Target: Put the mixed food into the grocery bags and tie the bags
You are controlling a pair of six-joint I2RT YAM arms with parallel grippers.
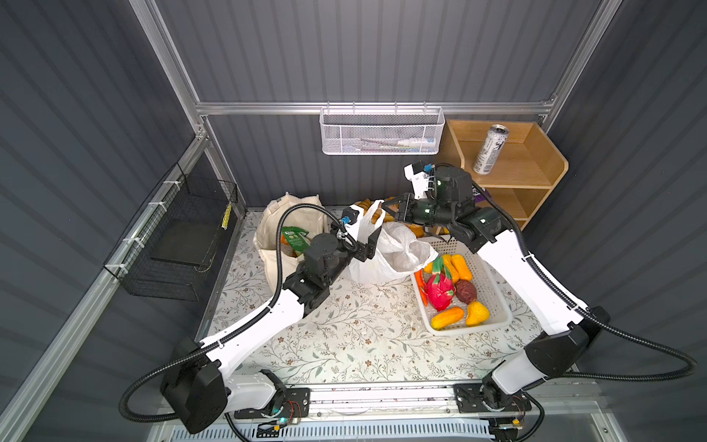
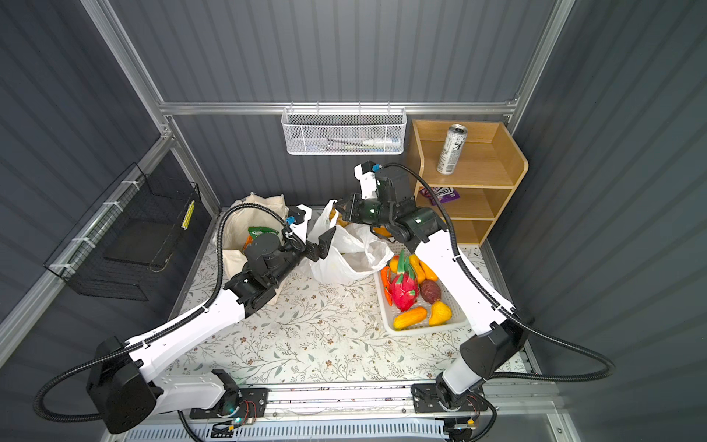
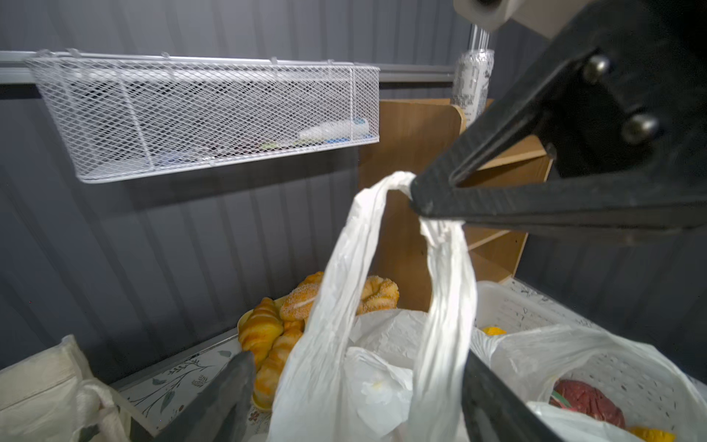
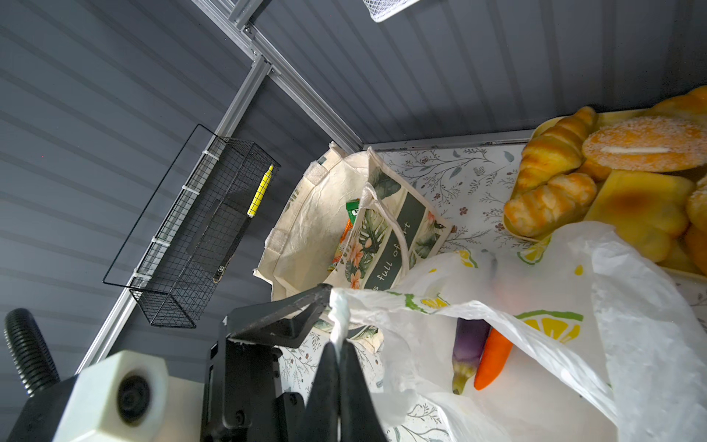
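Note:
The thin white lemon-print plastic bag [image 1: 390, 252] [image 2: 344, 256] sits mid-table, and its handle [image 3: 344, 268] is pulled up. My right gripper [image 1: 384, 208] [image 2: 338, 206] [image 4: 338, 344] is shut on the top of that handle. My left gripper [image 1: 365, 233] [image 3: 359, 398] is open, with the handle loop hanging between its fingers [image 3: 229, 394]. Inside the bag lie a purple eggplant [image 4: 468, 352] and an orange carrot [image 4: 493, 358]. The cream canvas tote [image 1: 275, 225] [image 4: 306, 229] stands at the back left with green and orange packets [image 1: 294, 237] inside. A silver-and-black can [image 1: 490, 149] [image 2: 452, 149] stands on the wooden shelf's top level.
A white perforated basket [image 1: 493, 302] with a dragon fruit [image 1: 440, 291] and other toy produce lies under my right arm. Bread rolls and croissants [image 3: 267, 333] [image 4: 554, 180] sit behind the plastic bag. The wooden shelf [image 1: 543, 160] holds a purple packet [image 2: 440, 193]. Wire baskets [image 1: 382, 130] [image 1: 183, 245] hang on the walls.

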